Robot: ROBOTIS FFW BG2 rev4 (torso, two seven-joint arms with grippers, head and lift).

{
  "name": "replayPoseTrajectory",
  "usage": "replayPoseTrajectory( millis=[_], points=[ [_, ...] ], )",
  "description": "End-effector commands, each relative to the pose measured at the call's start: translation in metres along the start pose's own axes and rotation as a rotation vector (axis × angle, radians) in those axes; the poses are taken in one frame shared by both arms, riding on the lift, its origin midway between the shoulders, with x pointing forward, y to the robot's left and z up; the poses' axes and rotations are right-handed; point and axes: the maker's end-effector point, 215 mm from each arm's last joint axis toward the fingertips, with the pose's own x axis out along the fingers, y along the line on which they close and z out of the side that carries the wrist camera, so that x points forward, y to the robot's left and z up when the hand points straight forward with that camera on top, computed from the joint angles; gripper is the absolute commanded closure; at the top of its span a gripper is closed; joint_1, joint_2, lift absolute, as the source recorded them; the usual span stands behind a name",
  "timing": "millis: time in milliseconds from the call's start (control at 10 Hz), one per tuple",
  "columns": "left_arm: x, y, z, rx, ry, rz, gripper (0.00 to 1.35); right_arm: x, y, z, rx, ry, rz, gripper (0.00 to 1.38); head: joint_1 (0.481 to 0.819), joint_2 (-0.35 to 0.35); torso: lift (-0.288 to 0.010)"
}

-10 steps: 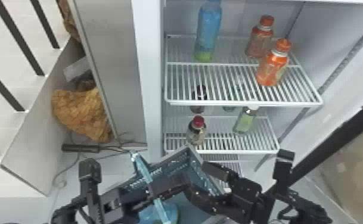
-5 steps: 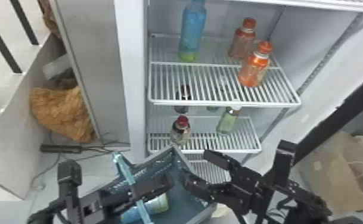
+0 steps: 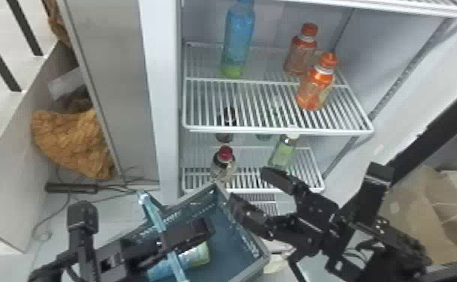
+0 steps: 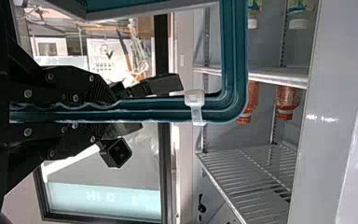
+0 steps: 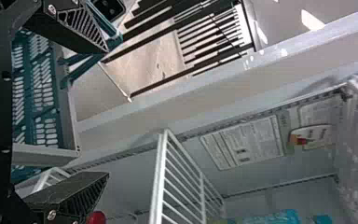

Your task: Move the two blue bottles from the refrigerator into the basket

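A blue bottle [image 3: 237, 41] stands on the upper refrigerator shelf; the right wrist view shows part of this blue bottle [image 5: 277, 217] too. Another blue bottle [image 3: 197, 255] lies inside the basket [image 3: 264, 258], partly covered by the handle and my left gripper [image 3: 193, 233]. In the left wrist view, my left gripper [image 4: 114, 109] is shut on the basket handle [image 4: 219, 111]. My right gripper [image 3: 254, 190] is open and holds nothing, over the basket's refrigerator-side edge and below the upper shelf. In the right wrist view, the right gripper [image 5: 105, 112] is beside the basket [image 5: 72, 116].
Two orange bottles [image 3: 315, 84] stand right of the blue one. The upper shelf's front edge [image 3: 276, 130] is above my right gripper. On the lower shelf are a red-capped bottle [image 3: 223, 165] and a green bottle [image 3: 283, 152]. The refrigerator's side wall [image 3: 163, 93] rises at the left.
The head view has swung, so the refrigerator sits farther left. My right gripper has moved up from over the basket toward the shelves. The left one keeps hold of the handle.
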Motion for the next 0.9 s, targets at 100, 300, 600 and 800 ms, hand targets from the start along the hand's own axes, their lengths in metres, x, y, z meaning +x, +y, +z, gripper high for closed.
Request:
replayPoseTrajectory(
  millis=[100, 300, 600, 800],
  points=[
    [0.0, -0.001, 0.0, 0.0, 0.0, -0.002, 1.2, 0.003, -0.012, 0.026, -0.03, -0.058, -0.022, 0.11, 0.695, -0.177, -0.01],
    [0.0, -0.002, 0.0, -0.002, 0.002, -0.006, 1.2, 0.008, -0.035, 0.055, -0.078, -0.121, -0.069, 0.11, 0.695, -0.186, -0.01],
    [0.002, -0.005, 0.0, -0.001, 0.002, -0.018, 1.2, 0.017, -0.073, 0.083, -0.112, -0.196, -0.138, 0.11, 0.695, -0.208, -0.01],
    [0.003, -0.005, -0.001, -0.002, 0.004, -0.018, 1.2, 0.026, -0.095, 0.097, -0.119, -0.246, -0.171, 0.11, 0.695, -0.22, -0.01]
  ],
)
